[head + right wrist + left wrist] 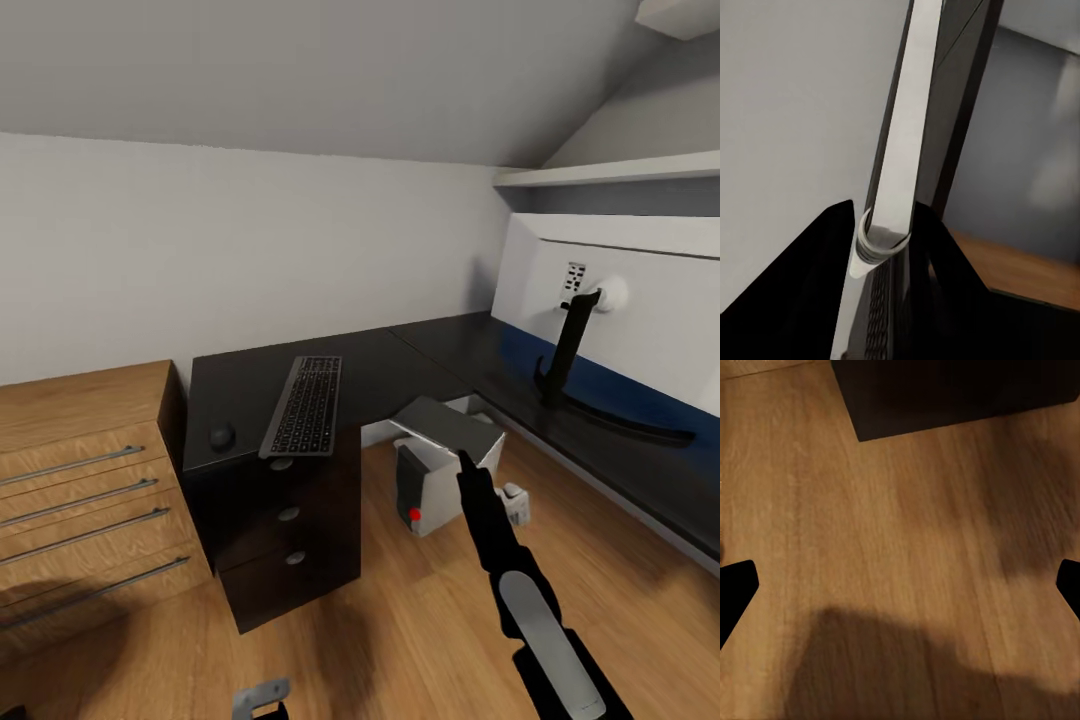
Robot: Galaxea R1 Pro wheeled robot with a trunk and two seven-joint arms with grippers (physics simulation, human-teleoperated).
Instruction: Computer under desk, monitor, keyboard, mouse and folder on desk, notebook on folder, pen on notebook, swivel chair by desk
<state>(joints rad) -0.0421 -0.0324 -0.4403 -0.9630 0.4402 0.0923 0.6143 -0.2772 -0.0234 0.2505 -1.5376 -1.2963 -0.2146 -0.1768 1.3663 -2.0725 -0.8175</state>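
Desk [420, 375] fills the corner ahead of me in the head view, black and L-shaped, one wing along the pale back wall and the other along the right under a sloped ceiling. The keyboard [304, 405] lies on the left wing, reaching to the front edge, with the mouse [221, 437] a little apart on its left, also on the desktop. Below them is the black drawer unit [290, 540] with round silver knobs, and just left of the desk stands a light-wood drawer chest [90, 480] with bar handles. The computer [440, 470] sits on the plank floor [400, 630] in the inner angle of the desk, its top catching light and the red dot on its dark front facing me; a small white object [513, 505] rests on the floor beside it. On the right wing I see the monitor [568, 350] as a black stem on a curved base, set against a white panel [650, 300] with a blue band; I cannot make out its screen. My right gripper [466, 462] is raised in front of the computer; its wrist camera shows a slim pale bar [896, 172] with a ringed end between dark fingers, and I cannot tell whether the jaws clamp it. My left gripper [900, 592] hangs over bare floor, jaws spread wide.
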